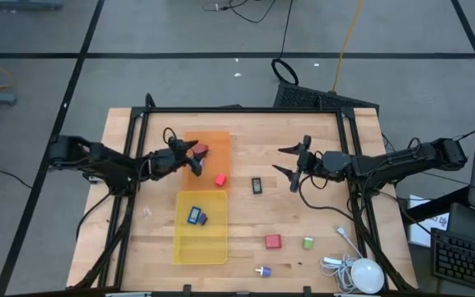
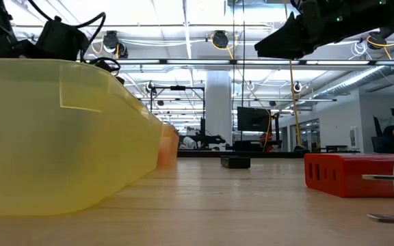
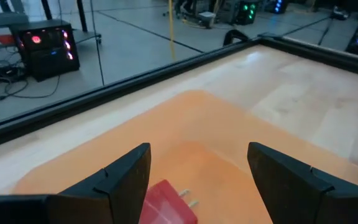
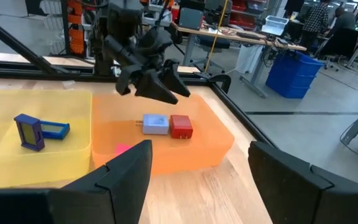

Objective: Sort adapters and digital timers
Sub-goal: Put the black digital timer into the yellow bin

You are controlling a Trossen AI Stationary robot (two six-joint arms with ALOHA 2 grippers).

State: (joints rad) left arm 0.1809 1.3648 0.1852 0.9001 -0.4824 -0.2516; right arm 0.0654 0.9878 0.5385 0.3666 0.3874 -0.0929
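My left gripper (image 1: 195,154) hangs over the orange tray (image 1: 213,140), fingers wide, nothing between them. A red adapter (image 3: 166,203) lies in the tray right under the gap; a light blue one (image 4: 155,124) sits touching it. Tray's far rim is close to the table (image 1: 246,223) edge frame, so not much room that way.

My right gripper (image 1: 290,166) is up off the wood mid-table, fingers (image 4: 124,177) wide, empty, w/ bare wood around it.

Yellow tray (image 1: 202,247) butts against the orange one's near end; two blue timers (image 1: 197,216) lie in it. A pink-red adapter (image 1: 220,179) sits in the orange tray near its corner. Black timer (image 1: 257,186) lies alone btwn trays and right gripper. Near the front edge: red adapter (image 1: 273,241), green one (image 1: 308,242), white-purple one (image 1: 262,271), well apart. White round device (image 1: 364,275) w/ cable fills the front right corner.
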